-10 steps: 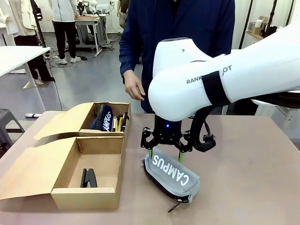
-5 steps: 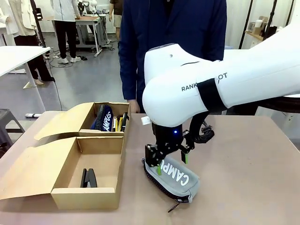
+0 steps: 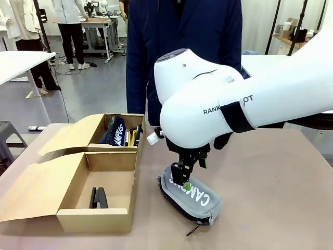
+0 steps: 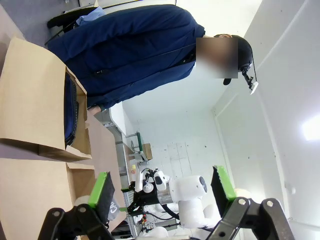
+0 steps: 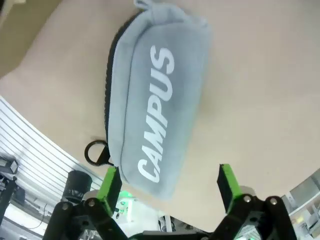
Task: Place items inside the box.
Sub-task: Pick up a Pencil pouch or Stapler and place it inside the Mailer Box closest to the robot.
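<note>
The right hand [image 5: 168, 183] hung open over a soft grey fabric case [image 5: 155, 100] lettered "CAMPUS" in white; the left hand [image 4: 161, 186] gaped open too.

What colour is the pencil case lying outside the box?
The pencil case is grey, lettered CAMPUS in white; clearest in right wrist view.

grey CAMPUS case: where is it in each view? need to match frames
Front: grey case on the table, right of the box, right gripper over its far end.
Right wrist: the case lies upper centre.
Left wrist: faces the person and the navy case.
Shared landmark: zip pull ring at the case's end.
</note>
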Controlling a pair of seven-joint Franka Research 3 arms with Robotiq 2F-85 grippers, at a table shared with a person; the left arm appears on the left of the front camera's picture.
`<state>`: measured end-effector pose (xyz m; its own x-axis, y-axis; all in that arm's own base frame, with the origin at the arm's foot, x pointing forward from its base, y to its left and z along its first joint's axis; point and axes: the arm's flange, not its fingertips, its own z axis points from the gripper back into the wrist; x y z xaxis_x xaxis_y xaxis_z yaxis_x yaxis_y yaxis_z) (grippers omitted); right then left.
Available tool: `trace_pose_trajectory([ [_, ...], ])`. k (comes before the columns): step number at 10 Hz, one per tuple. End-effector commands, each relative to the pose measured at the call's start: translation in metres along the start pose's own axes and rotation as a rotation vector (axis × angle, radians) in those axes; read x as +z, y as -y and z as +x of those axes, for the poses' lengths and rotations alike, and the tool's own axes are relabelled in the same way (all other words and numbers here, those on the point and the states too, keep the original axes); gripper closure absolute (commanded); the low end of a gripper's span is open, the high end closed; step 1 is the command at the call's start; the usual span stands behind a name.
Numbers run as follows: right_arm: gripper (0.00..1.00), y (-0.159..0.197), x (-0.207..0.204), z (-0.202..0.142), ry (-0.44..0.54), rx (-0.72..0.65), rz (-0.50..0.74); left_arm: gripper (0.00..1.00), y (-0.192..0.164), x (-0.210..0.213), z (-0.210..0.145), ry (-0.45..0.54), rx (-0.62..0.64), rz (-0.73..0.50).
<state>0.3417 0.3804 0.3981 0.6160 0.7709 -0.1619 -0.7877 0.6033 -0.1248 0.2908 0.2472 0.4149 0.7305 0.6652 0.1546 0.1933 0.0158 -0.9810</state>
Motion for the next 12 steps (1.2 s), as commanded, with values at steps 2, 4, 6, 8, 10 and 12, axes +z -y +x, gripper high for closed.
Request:
trace_pose_trajectory([
  [2, 0.0, -0.002, -0.01, 0.0, 0.027, -0.041, 0.039, 0.0, 0.002, 0.0, -0.002, -0.005, -0.023, -0.012],
  [4, 0.0, -0.002, -0.027, 0.015, 0.034, -0.009, 0.052, 0.0, 0.002, 0.0, -0.002, -0.005, -0.023, -0.012],
  [6, 0.0, -0.005, -0.054, 0.03, 0.009, 0.026, 0.135, 0.0, 0.002, 0.0, -0.002, -0.005, -0.023, -0.012],
  [8, 0.0, -0.006, -0.081, 0.036, -0.026, 0.04, 0.222, 0.0, 0.002, 0.0, -0.002, -0.005, -0.023, -0.012],
  [10, 0.0, -0.005, -0.091, 0.035, -0.045, 0.011, 0.243, 0.0, 0.002, 0.0, -0.002, -0.005, -0.023, -0.012],
  [12, 0.0, -0.005, -0.087, 0.031, -0.011, -0.005, 0.236, 0.0, 0.002, 0.0, -0.002, -0.005, -0.023, -0.012],
])
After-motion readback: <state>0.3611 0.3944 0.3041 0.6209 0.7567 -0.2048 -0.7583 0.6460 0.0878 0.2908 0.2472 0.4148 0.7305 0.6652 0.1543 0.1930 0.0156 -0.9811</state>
